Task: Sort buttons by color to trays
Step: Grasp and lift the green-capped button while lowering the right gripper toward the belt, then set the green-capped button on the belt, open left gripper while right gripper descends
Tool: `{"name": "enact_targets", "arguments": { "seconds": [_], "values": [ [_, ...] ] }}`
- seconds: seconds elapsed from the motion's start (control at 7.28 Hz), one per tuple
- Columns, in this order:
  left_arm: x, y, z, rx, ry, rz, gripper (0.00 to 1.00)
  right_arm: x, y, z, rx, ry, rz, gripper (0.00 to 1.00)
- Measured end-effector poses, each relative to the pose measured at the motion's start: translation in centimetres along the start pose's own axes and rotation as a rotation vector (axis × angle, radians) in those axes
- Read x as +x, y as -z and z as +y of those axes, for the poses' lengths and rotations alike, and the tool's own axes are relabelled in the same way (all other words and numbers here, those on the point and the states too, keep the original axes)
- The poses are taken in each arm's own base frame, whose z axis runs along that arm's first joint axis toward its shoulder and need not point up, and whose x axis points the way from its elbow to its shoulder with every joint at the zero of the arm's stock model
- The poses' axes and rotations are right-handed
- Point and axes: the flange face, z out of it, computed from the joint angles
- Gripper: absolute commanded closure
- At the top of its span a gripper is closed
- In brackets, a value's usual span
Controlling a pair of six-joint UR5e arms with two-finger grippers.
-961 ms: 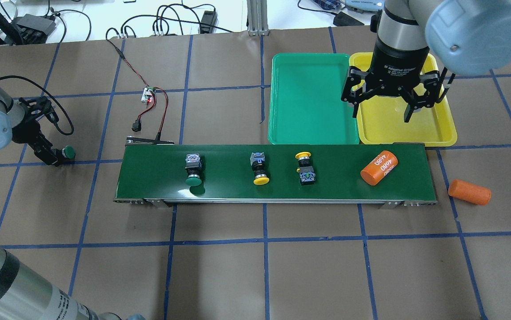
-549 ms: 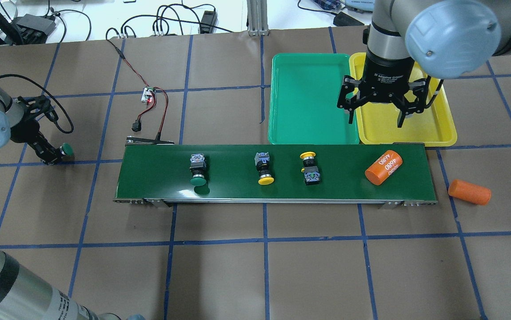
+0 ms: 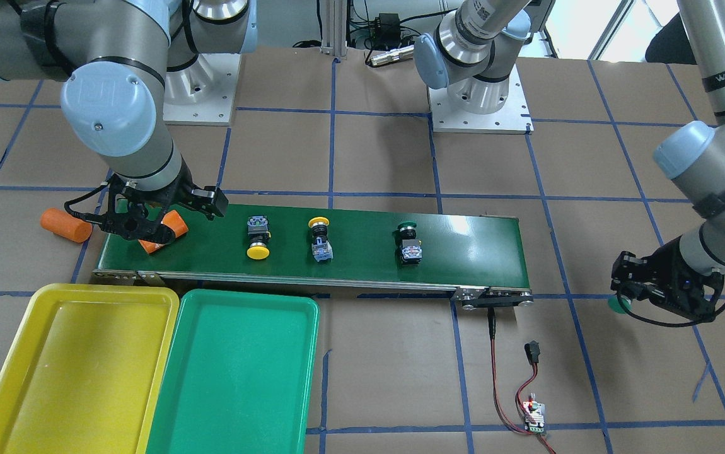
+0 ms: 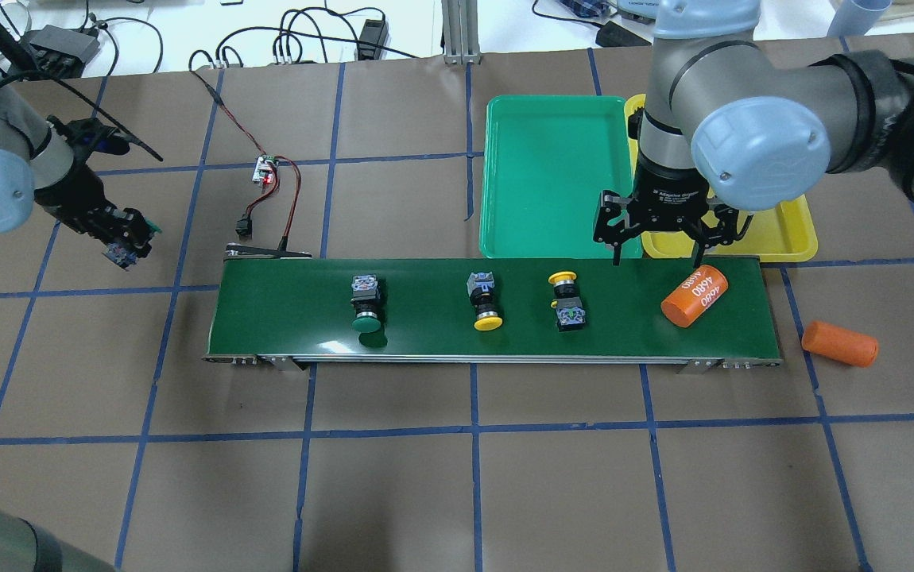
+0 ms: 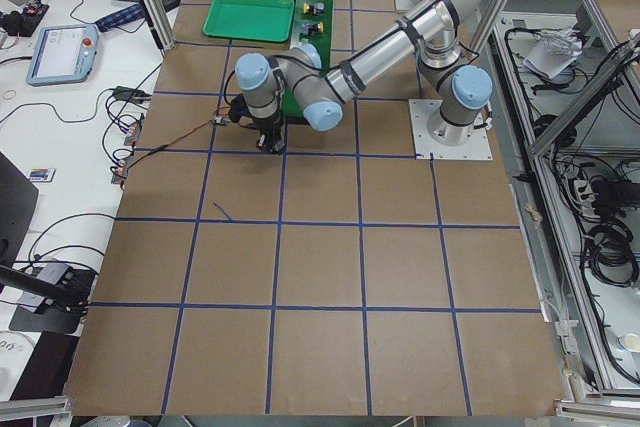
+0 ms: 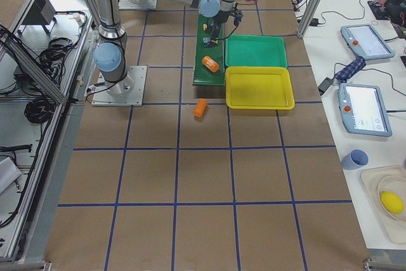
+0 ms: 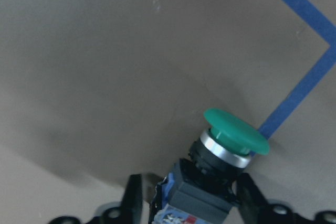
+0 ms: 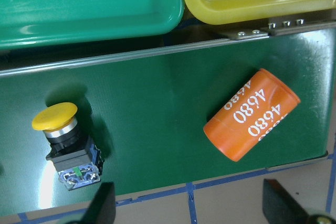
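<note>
Buttons lie along the conveyor belt (image 4: 282, 318) on the near side: a green-capped button (image 4: 367, 306) leftmost, a middle yellow button (image 4: 485, 303), and the right-hand yellow button (image 4: 567, 302), whose long axis runs across the belt with its cap toward the far edge. The right gripper (image 4: 656, 256) hovers with jaws wide over bare belt, that button to its left and the orange 4680 cylinder (image 4: 694, 296) to its right. Off the belt's left end the left gripper (image 4: 125, 237) clamps a second green button (image 7: 235, 138), and farthest, the green tray (image 4: 552, 175) and yellow tray (image 4: 783, 238) hold nothing yet, nearest the right arm.
</note>
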Motion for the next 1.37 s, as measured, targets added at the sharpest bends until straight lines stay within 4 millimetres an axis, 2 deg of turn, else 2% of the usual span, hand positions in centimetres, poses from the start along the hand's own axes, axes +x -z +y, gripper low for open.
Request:
{"name": "enact_targets", "arguments": {
  "seconds": [0.27, 0.41, 0.55, 0.69, 0.96, 1.1, 1.24, 1.37],
  "values": [
    [11.5, 2.1, -0.3, 0.014, 0.191, -0.01, 1.0, -0.4, -1.4, 0.5, -0.011, 0.007, -0.01, 0.0],
    [15.8, 1.9, 0.3, 0.009, 0.261, -0.009, 1.0, -0.9, -1.7, 0.7, -0.009, 0.011, -0.017, 0.0],
    [18.2, 0.8, 1.3, -0.005, 0.323, -0.003, 1.0, -1.6, -1.8, 0.8, 0.003, 0.024, -0.021, 0.0],
    [19.4, -0.2, 2.2, -0.017, 0.366, 0.015, 0.98, -2.3, -2.0, 0.8, 0.015, 0.038, -0.021, 0.0],
    [20.7, -1.9, 3.2, -0.046, 0.43, 0.049, 0.14, -2.9, -2.8, 0.7, 0.023, 0.053, -0.019, 0.0],
    [21.0, -2.7, 3.6, -0.063, 0.452, 0.05, 0.0, -3.0, -3.2, 0.4, 0.037, 0.054, -0.021, 0.0],
    [21.1, -2.5, 3.6, -0.059, 0.473, 0.045, 0.0, -3.1, -3.5, 0.1, 0.044, 0.054, -0.023, 0.0],
    [20.9, -0.8, 3.1, -0.03, 0.484, 0.042, 0.0, -3.2, -3.7, -0.2, 0.055, 0.055, -0.026, 0.0]
  ]
}}
